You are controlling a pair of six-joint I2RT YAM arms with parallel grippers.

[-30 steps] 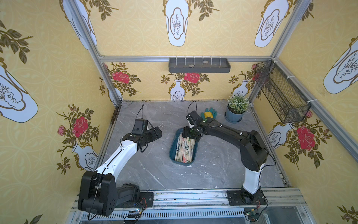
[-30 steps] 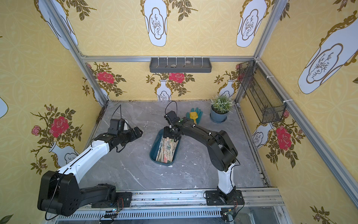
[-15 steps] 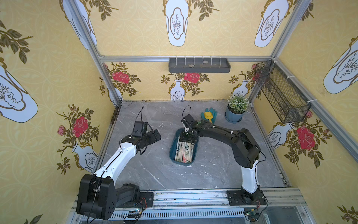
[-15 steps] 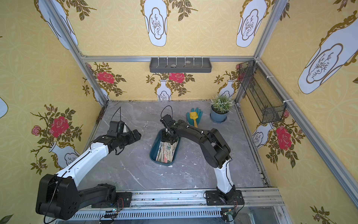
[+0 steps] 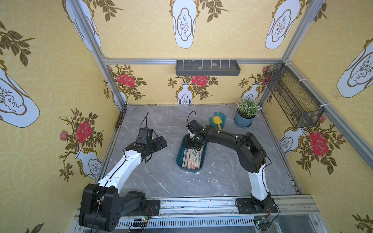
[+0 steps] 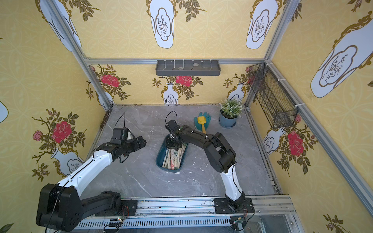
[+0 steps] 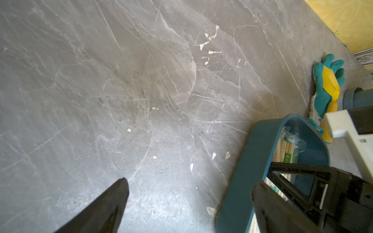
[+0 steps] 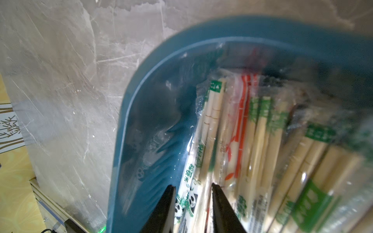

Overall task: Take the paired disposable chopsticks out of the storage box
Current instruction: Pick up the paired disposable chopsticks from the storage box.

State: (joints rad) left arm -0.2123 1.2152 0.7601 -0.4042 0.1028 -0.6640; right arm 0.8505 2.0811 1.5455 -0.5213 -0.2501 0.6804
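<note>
Teal plastic rises around my right gripper (image 8: 192, 187), which is down inside the box (image 8: 153, 113) at the end farther from my bases. My two dark fingers (image 8: 161, 213) stand narrow, one on each side of a panda-printed pair (image 8: 189, 199). That pair fills the gap between them, but I cannot tell whether I am pinching it or only bracketing it. It lies at the edge of the pile, next to a bare strip of box floor. The rest of the chopsticks (image 8: 260, 131) lie lengthwise beside it: pale sticks in clear wrappers with green and red-orange print, some of them blurred in my wrist view.

In both top views the box (image 5: 179, 156) (image 6: 159, 159) sits near the middle of the grey marbled table (image 5: 161, 181), its long side running away from the rail. The chopsticks (image 5: 191, 159) (image 6: 173, 159) lie inside it, and my right gripper (image 5: 193, 145) (image 6: 172, 145) is over their far ends.

My left gripper (image 5: 160, 141) (image 6: 141, 141) (image 7: 191, 180) hangs above bare table to the left of the box and apart from it, fingers spread wide and holding nothing.

Behind the box a yellow toy shovel (image 5: 217, 120) lies on a teal glove (image 5: 223, 117). A potted plant (image 5: 243, 121) stands just beside them near the back right corner.
</note>
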